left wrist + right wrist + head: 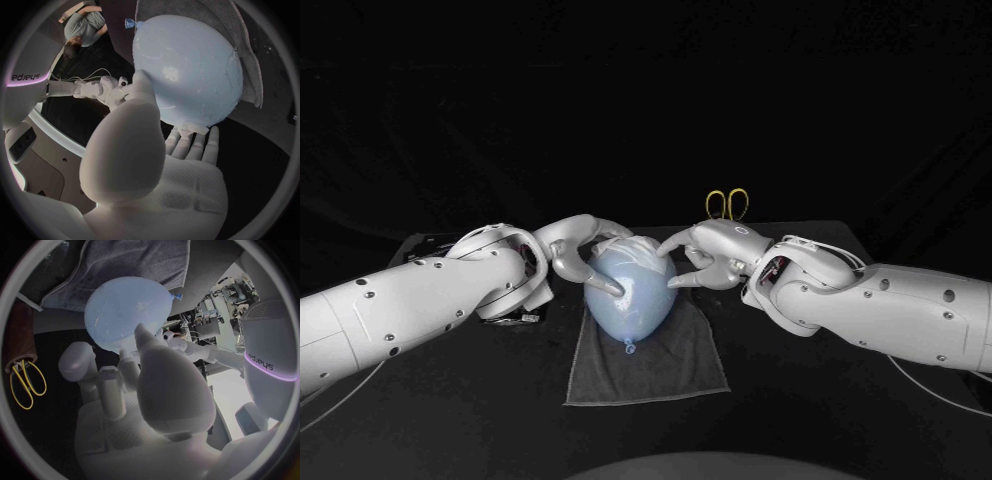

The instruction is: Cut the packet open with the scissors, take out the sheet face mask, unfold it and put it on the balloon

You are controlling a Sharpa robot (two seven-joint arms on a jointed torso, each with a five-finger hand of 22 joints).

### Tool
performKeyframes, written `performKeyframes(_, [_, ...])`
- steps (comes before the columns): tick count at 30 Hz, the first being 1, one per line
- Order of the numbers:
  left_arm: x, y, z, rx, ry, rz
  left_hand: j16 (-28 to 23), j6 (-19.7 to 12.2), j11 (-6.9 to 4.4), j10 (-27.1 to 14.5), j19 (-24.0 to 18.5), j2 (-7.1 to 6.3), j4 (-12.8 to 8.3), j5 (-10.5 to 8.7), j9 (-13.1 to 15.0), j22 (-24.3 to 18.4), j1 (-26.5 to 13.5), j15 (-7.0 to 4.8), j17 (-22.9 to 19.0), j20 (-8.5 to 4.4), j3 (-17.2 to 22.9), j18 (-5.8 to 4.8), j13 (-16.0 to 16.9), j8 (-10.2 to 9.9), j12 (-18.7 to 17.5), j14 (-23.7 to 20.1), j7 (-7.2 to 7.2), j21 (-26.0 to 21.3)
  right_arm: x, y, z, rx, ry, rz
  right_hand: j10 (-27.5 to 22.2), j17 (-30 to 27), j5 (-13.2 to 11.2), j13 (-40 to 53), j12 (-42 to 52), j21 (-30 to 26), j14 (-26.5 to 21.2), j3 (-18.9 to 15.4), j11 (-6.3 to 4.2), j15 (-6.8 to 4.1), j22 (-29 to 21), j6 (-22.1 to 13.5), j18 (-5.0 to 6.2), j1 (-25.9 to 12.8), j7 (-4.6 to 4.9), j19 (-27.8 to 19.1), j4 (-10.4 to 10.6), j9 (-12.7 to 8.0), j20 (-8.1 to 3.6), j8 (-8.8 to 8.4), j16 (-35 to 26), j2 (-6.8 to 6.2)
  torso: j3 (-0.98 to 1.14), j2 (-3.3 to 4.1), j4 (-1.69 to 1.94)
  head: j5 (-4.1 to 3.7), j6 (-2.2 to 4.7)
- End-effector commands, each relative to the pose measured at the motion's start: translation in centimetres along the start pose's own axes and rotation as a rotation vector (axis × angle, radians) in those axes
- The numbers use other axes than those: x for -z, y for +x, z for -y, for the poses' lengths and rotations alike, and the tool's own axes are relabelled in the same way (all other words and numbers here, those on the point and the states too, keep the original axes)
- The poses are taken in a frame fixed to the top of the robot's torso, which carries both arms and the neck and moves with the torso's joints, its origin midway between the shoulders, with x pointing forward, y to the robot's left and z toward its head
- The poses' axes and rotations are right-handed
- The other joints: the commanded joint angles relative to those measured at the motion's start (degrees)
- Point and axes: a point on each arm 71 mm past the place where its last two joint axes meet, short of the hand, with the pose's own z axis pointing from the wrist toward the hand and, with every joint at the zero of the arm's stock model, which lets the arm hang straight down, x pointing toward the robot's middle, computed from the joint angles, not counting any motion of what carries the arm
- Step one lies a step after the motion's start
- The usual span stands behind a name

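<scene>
We see the pale blue balloon [629,298] lying on a dark towel [653,372] in the centre, its knot toward the near side. The left hand [574,250] clasps its far end from the left, thumb and fingers curled against it. The right hand [711,255] only touches it from the right with its fingertips. A whitish sheet face mask [626,247] (wrinkled, as far as we can tell) covers the far end. Yellow-handled scissors [724,204] lie far right.

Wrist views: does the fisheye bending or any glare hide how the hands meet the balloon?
Left wrist view: the towel edge bows, one small glint sits on the balloon, and the left hand contact is readable. Right wrist view: a bright patch lies beside the right hand, but the balloon is plain. Head view: the black table merges with the backdrop.
</scene>
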Motion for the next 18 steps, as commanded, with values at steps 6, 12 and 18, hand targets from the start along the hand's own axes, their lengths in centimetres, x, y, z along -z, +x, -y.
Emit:
performKeyframes(6, [0.0,0.2,-0.3,0.018,-0.009,-0.018,-0.5,-0.3,0.04,0.7,0.7,0.69,-0.1,0.18,0.1,0.0,0.4,-0.18,0.0,0.03,0.7,-0.07,0.0,0.1,-0.5,0.9,1.06,-0.6,-0.6,0.2,0.1,0.018,-0.005,0.002,0.5,13.2,0.1,0.0,0.4,0.2,5.6,-0.2,-0.07,-0.06,7.0,0.6,0.27,1.1,-0.12,0.5,-0.2,0.1,-0.10,0.38,0.2,0.54,-0.10,0.01,0.01,0.02,-0.22])
performKeyframes(12, [0.0,0.2,-0.2,0.021,-0.008,-0.022,-0.7,-0.3,-0.04,0.8,0.8,0.82,-0.1,0.16,0.1,0.0,0.6,-0.37,0.0,0.03,1.0,-0.07,0.0,0.1,-0.6,1.1,1.10,-0.8,-1.1,0.4,0.3,0.032,-0.003,-0.010,0.3,13.2,0.1,-0.2,0.2,0.1,5.5,-0.3,-0.09,-0.08,6.9,0.6,0.30,1.6,-0.12,0.5,-0.4,0.0,-0.13,0.26,0.2,0.51,-0.06,-0.03,0.03,0.01,-0.31])
performKeyframes(18, [0.0,0.2,-0.2,0.022,-0.008,-0.024,-0.9,-0.1,-0.08,0.9,0.9,1.02,-0.1,0.14,0.2,0.0,0.7,-0.49,0.0,0.03,1.3,-0.06,0.0,0.1,-0.7,1.2,1.10,-0.9,-1.4,0.6,0.1,0.040,-0.015,-0.014,0.6,13.3,0.1,-0.1,0.4,0.6,5.6,0.5,-0.29,-0.25,7.1,2.0,0.22,3.5,-0.34,0.7,-1.3,0.2,-0.26,0.77,0.2,1.54,-0.05,-0.01,-0.03,-0.04,-0.46])
